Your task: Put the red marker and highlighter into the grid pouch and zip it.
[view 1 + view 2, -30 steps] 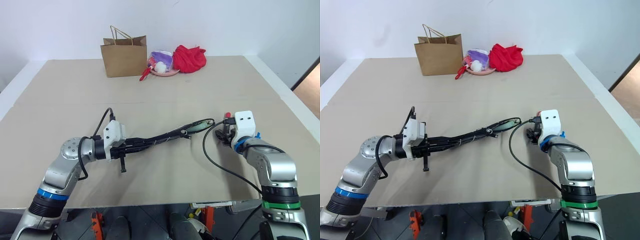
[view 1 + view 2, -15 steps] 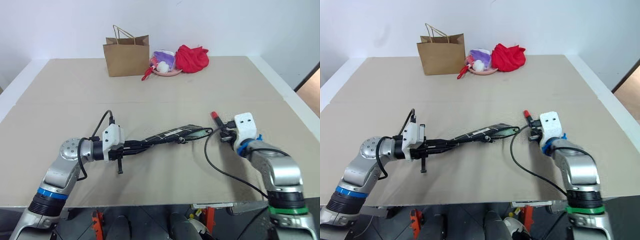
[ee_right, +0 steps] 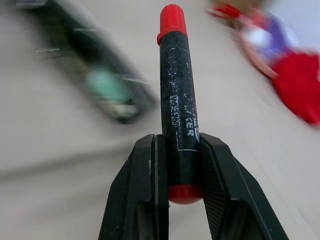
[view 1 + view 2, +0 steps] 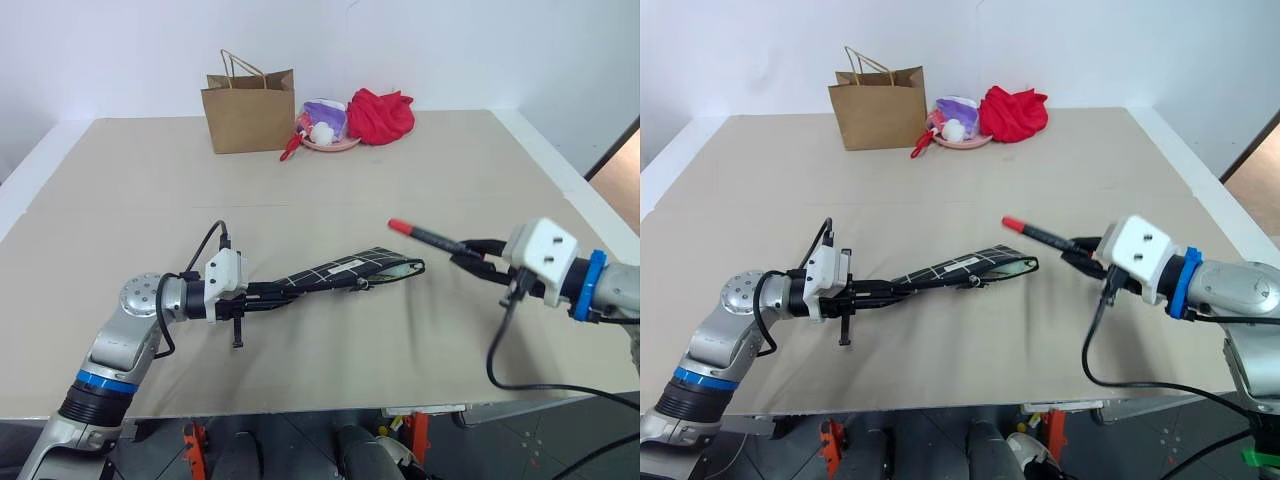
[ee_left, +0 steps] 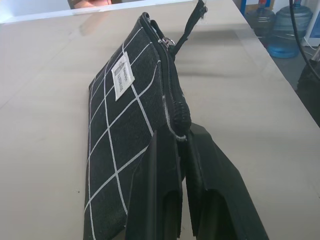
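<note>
beige table (image 4: 150,180), white wall (image 4: 450,50)

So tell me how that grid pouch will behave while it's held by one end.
The grid pouch is probably fairly stiff: pinched at one end by the left gripper, its far end stays up off the table. It looks light and its mouth stays open unaided.

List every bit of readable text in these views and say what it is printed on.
"MARKER": partly covered white print on the red marker barrel; the lines beside it are too blurred to read.
Small white label on the grid pouch: printed lines too small to read.
</note>
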`<state>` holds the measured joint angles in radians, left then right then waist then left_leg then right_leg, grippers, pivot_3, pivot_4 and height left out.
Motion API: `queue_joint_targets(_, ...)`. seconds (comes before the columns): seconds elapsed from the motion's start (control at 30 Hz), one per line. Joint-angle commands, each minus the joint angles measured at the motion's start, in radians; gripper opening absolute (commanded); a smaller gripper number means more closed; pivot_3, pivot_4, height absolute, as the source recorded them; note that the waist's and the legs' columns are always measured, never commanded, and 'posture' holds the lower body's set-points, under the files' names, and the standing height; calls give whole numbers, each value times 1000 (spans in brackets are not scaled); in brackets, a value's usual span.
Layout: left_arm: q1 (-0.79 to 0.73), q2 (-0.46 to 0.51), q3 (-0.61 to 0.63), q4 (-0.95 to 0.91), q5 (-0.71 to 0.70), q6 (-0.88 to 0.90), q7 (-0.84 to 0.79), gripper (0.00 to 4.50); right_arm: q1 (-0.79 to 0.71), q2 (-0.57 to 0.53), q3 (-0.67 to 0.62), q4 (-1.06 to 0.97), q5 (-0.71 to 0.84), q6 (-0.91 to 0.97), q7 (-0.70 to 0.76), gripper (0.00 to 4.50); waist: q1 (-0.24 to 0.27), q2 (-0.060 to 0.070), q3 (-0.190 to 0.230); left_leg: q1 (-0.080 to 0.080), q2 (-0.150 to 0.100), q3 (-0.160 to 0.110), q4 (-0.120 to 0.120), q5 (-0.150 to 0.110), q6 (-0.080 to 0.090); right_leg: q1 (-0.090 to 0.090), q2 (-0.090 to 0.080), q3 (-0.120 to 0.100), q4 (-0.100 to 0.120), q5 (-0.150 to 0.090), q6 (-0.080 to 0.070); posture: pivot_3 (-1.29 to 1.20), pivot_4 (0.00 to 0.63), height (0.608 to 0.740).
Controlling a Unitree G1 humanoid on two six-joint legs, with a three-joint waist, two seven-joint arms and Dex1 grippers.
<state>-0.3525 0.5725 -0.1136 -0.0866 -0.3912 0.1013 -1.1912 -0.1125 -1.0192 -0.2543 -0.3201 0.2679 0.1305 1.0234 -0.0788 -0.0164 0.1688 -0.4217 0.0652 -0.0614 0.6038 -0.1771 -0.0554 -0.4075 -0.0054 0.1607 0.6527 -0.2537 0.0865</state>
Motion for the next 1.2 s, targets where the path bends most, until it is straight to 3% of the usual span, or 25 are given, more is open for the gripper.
queue_joint_targets(0.03,-15,2,13,-11,-10,-13,-9,0,20,-58,-34,12,-35,-146,80,572,1,0,0,0,0,0,0,0,0,0,0,0,0,0,0,0,150,740)
queue_joint_targets(0.23,-10,4,12,-14,-8,-16,-15,0,20,-101,-27,84,-60,-275,142,572,1,0,0,0,0,0,0,0,0,0,0,0,0,0,-1,0,150,740)
queue_joint_targets(0.63,4,2,6,-35,-6,-9,-13,0,-32,-107,25,124,-88,-286,131,572,1,0,0,0,0,0,1,0,0,0,0,0,0,0,-1,0,150,740)
queue_joint_targets(1.2,12,-16,-8,-47,-1,-11,-1,0,-167,-84,214,-22,-76,10,143,572,3,0,0,1,0,0,1,0,0,0,0,0,0,1,-1,0,150,740)
